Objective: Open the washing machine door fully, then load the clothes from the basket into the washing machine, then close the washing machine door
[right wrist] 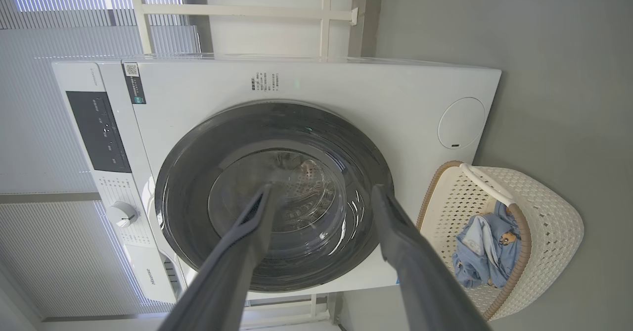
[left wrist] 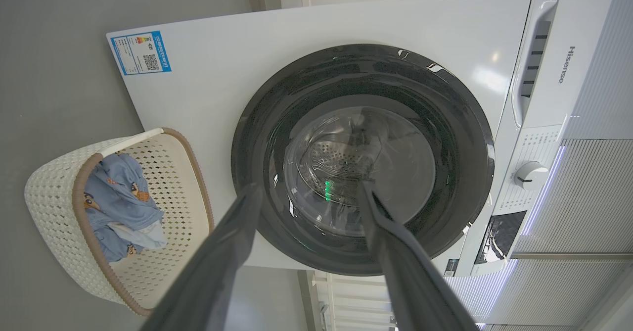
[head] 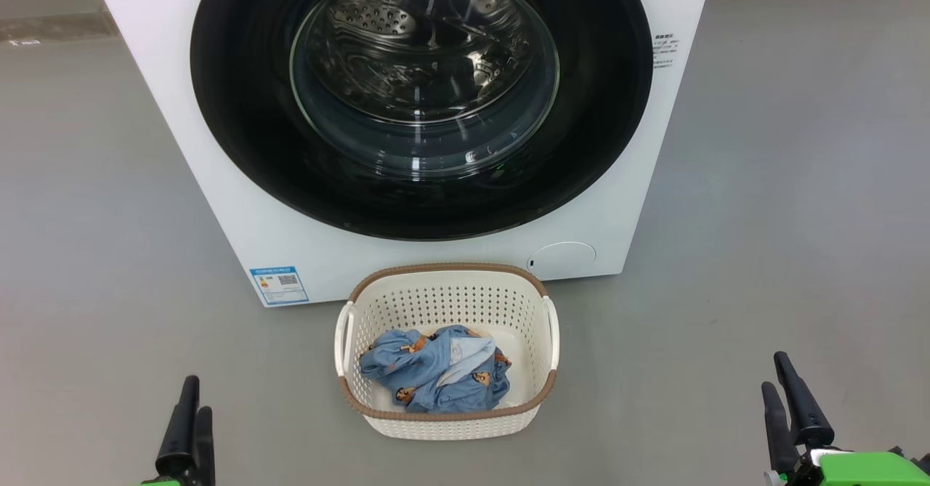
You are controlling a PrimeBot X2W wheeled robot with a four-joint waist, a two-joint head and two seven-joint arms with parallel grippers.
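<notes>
L gripper [head: 198, 393] & R gripper [head: 774, 370] both spread, door [head: 421, 210] shut, clothes [head: 436, 373] in basket [head: 445, 298].

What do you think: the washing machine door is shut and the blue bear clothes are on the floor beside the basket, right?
Not quite. The washing machine door is shut, but the clothes are inside the basket, not beside it. The head view shows this.
</notes>
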